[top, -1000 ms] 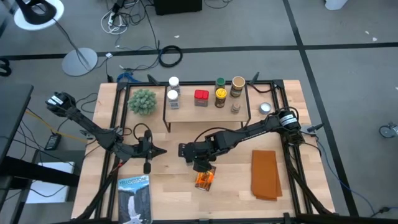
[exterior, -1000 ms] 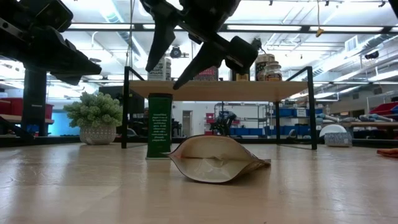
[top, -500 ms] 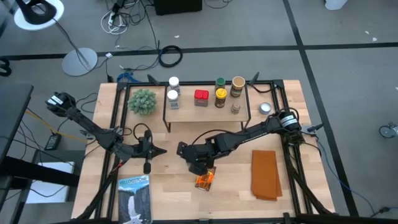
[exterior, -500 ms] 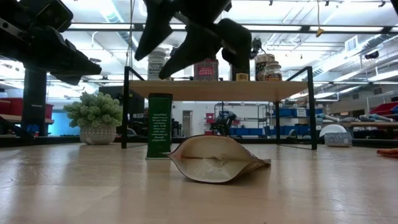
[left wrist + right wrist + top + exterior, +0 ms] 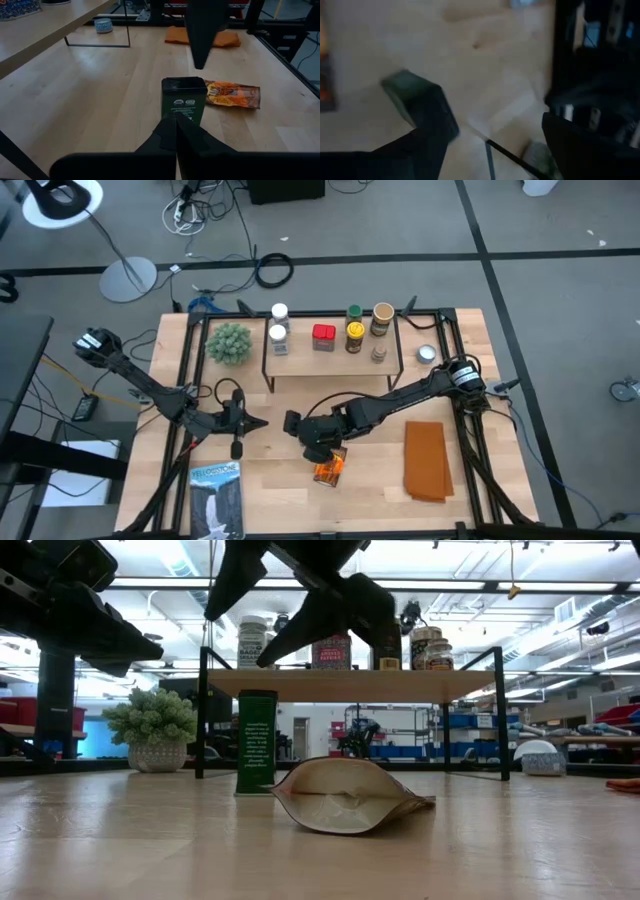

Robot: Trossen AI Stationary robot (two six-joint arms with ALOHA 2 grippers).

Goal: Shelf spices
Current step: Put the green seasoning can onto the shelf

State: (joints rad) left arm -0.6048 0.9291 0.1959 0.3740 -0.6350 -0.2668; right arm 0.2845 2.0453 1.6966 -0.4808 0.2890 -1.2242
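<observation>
A dark green box (image 5: 257, 741) stands upright on its base on the table, between the two arms. My right gripper (image 5: 237, 638) hangs open above it, touching nothing; in the right wrist view the box (image 5: 415, 97) is at its left finger. An orange-brown packet (image 5: 330, 470) lies flat on the table just near of the box (image 5: 183, 100). The shelf (image 5: 335, 360) at the far middle carries several jars and a red box (image 5: 323, 335). My left gripper (image 5: 258, 423) waits shut at the box's left, pointing toward it.
A potted plant (image 5: 229, 342) stands left of the shelf and a small round tin (image 5: 427, 353) right of it. A blue-and-white flat package (image 5: 217, 498) lies at the near left, a folded orange cloth (image 5: 427, 460) at the near right. Black frame rails (image 5: 470, 440) line the table's sides.
My right gripper has shifted only slightly, still over the area of the dark green box and the packet. It has rolled about its own axis and opened wider. The box and the packet have not moved.
</observation>
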